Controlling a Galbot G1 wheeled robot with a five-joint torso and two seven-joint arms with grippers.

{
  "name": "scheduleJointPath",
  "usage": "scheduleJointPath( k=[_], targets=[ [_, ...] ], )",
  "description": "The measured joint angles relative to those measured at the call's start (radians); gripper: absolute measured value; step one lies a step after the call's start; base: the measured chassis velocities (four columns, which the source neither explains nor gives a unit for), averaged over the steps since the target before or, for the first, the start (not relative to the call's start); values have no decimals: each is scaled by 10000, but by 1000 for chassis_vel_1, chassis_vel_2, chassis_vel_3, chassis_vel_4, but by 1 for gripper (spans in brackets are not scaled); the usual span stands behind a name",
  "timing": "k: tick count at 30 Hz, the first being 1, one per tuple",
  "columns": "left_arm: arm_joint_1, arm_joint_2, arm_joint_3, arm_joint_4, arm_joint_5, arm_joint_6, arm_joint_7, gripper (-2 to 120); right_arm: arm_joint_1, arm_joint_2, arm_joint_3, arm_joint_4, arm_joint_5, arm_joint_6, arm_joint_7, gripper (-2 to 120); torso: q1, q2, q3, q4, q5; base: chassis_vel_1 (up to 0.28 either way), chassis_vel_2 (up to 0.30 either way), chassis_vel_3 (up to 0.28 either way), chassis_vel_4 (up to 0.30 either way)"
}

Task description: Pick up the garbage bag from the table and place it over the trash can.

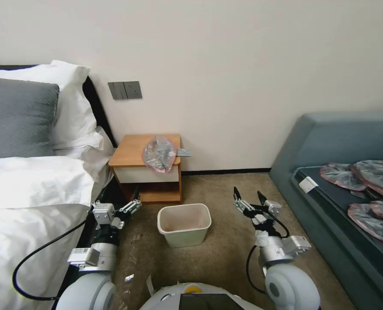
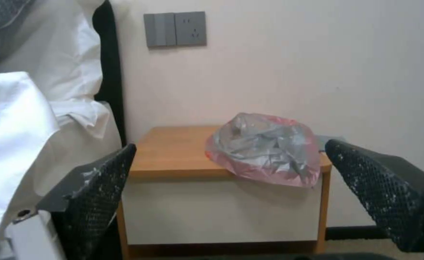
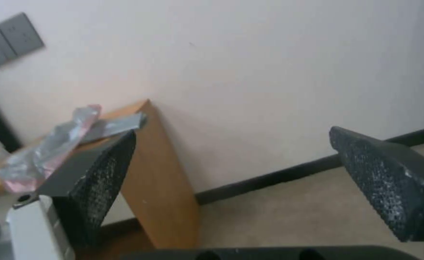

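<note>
Lying crumpled on the orange-brown wooden nightstand table, at its right front edge, a translucent grey garbage bag with a pinkish-red rim is seen. A cream-beige rectangular plastic trash can is set on the carpet before it. Left gripper and right gripper are held low either side of the can, fingers spread apart, nothing grasped.

i see the table with the garbage bag on its front right corner; the trash can stands on the carpet.

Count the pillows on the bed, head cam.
2: a grey pillow in front and a white pillow leaning behind it against the headboard. More may lie beyond the frame's left edge.
</note>
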Motion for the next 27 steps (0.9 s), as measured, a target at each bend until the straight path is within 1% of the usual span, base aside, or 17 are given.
scheduleJointPath(
  k=[1, 2, 5, 6, 10, 14, 16, 19, 24, 26, 27],
  targets=[
    [7, 6, -8, -15, -71, 0, 15, 100, 252, -165, 3, -125, 300, -51, 63, 100, 0, 0, 0, -1, -1, 0, 0, 0, 0],
    [7, 6, -8, -15, -71, 0, 15, 100, 252, -165, 3, -125, 300, -51, 63, 100, 0, 0, 0, -1, -1, 0, 0, 0, 0],
    [73, -82, -96, -46, -132, 0, 43, 100, 1072, -653, -37, -638, 885, -234, 178, 100, 0, 0, 0, 0, -1, 0, 0, 0, 0],
    [73, -82, -96, -46, -132, 0, 43, 100, 1072, -653, -37, -638, 885, -234, 178, 100, 0, 0, 0, 0, -1, 0, 0, 0, 0],
    [224, -164, -196, -47, -162, 0, 55, 100, 2003, -1009, -133, -1482, 1340, -363, 298, 100, 0, 1, 1, 1, -1, 0, 0, 0, 0],
    [326, -157, -223, -47, -156, -14, 55, 100, 2368, -1046, -188, -1875, 1544, -408, 347, 100, 1, 0, 1, 0, -1, 0, 0, 0, 0],
    [507, -130, -243, -47, -137, -72, 55, 100, 2861, -1053, -304, -2390, 1875, -485, 416, 100, 1, 0, 1, 0, -1, 0, 0, 0, 0],
    [592, -129, -246, -47, -128, -106, 53, 100, 3182, -1076, -429, -2673, 2043, -524, 470, 100, 0, 0, 0, -1, -2, 0, 0, 0, 0],
    [694, -160, -247, -45, -116, -221, 99, 100, 3912, -1190, -831, -3223, 2473, -597, 605, 100, 0, 0, 1, 0, -1, 0, 0, 0, 0],
    [717, -135, -247, -43, -110, -252, 152, 99, 4506, -1315, -1197, -3577, 2992, -671, 729, 100, 0, 0, 1, 0, -4, 0, 0, 0, 0],
    [717, -135, -247, -43, -110, -252, 152, 99, 4506, -1315, -1197, -3577, 2992, -671, 729, 100, 0, 0, 1, 0, -4, 0, 0, 0, 0]
  ],
)
